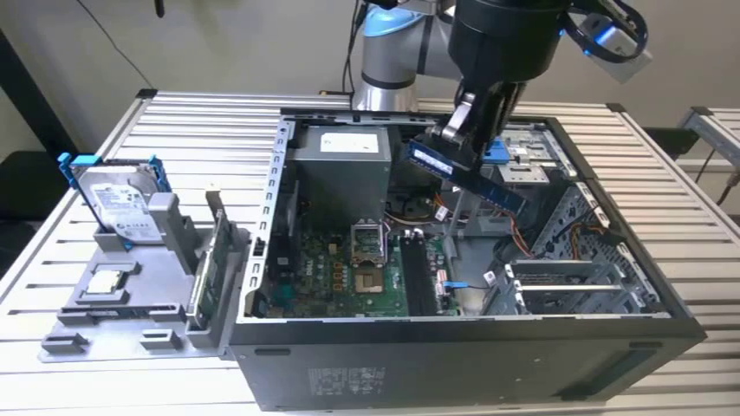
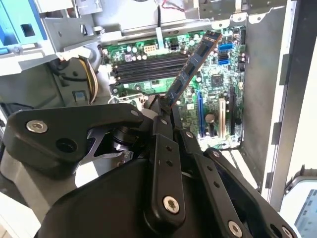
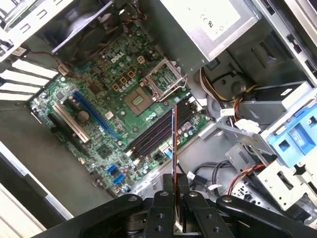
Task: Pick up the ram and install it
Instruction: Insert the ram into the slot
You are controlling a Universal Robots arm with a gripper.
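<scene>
A slatted metal table point(image 1: 173, 121) stood before a plain grey wall point(image 1: 173, 43). Toward the exterior view's left, a grey holder point(image 1: 110, 312) propped up a hard drive point(image 1: 121, 208), with a green card point(image 1: 214, 269) standing on edge just beside it. In the middle sat an open case point(image 1: 463, 364), its motherboard point(image 1: 347, 269) lying flat inside with dark slots point(image 1: 417, 277) bare.

Above the case hung the gripper point(image 1: 445, 139), jaws clamped on the middle of the ram point(image 1: 469, 178). The ram was held in the air, clear of the board. Its long axis was tilted, sloping down toward the exterior view's right. In the second wrist view the ram point(image 2: 190, 72) reached out from the jaws over the slots point(image 2: 148, 67); in the first wrist view the ram point(image 3: 174, 144) showed edge-on.
</scene>
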